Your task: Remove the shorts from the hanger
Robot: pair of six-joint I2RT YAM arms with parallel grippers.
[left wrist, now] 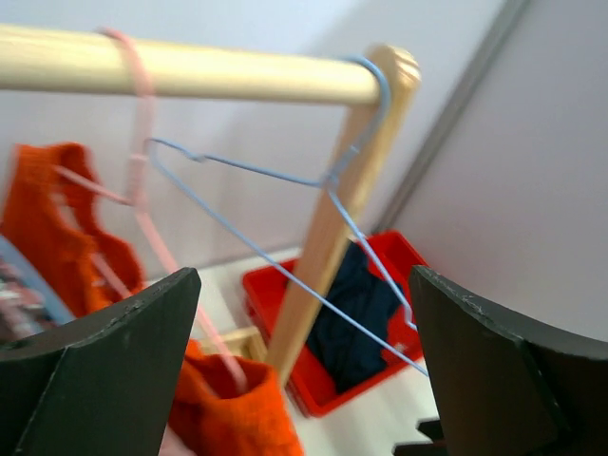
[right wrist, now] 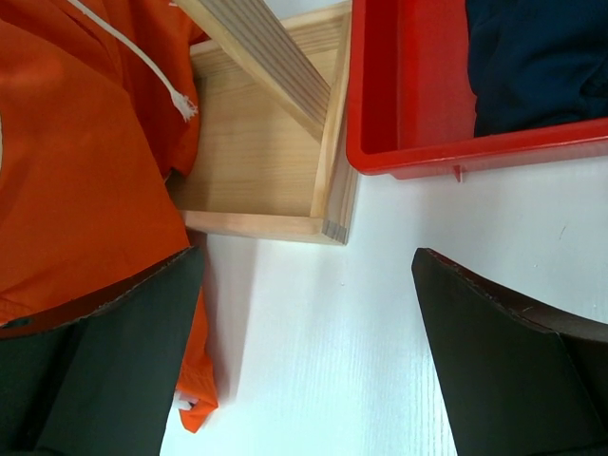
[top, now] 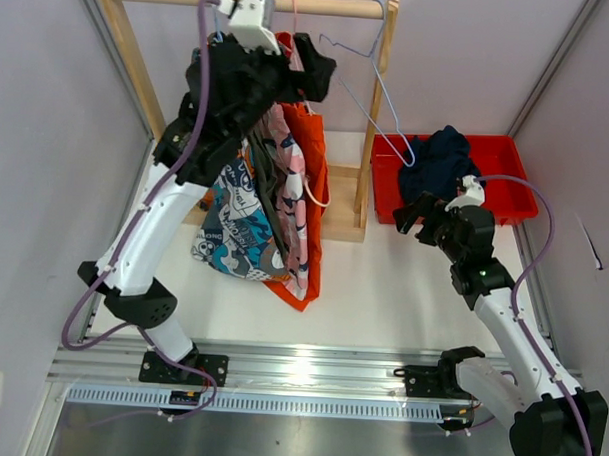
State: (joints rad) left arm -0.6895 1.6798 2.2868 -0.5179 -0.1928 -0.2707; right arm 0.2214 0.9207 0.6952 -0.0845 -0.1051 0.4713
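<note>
My right gripper (top: 412, 214) is the nearest to my bases, low over the white table (top: 382, 291), and its fingers stand wide apart with nothing between them (right wrist: 306, 271). From its wrist camera I look down on the table, with the wooden base (right wrist: 256, 142) of the rack just ahead and the red bin (right wrist: 399, 104) touching it or nearly so on the right. In the bin lie the navy shorts (top: 439, 163), off the hanger, as a dark heap. To the left of the base hang the other four shorts, close together under the rod. The cartoon print shorts (top: 230, 225) are on the outer left, then a dark olive pair (top: 269, 192), then the pink patterned pair (top: 293, 203), and the bright orange shorts (top: 312, 158) on the right, which reach lowest, to the table. A white drawstring (right wrist: 142, 62) lies across the orange cloth. Farther and higher is my left gripper (top: 312, 70), raised up just under the wooden rod (top: 322, 6). Its fingers also are spread wide and hold nothing (left wrist: 304, 313). Beyond them I see a pink hanger (left wrist: 142, 123) over the rod, and a blue wire hanger (left wrist: 275, 176) hooked at the rod's end by the upright post (left wrist: 328, 247). Its lower corner points down toward the bin, but I cannot tell if it touches the navy cloth
</note>
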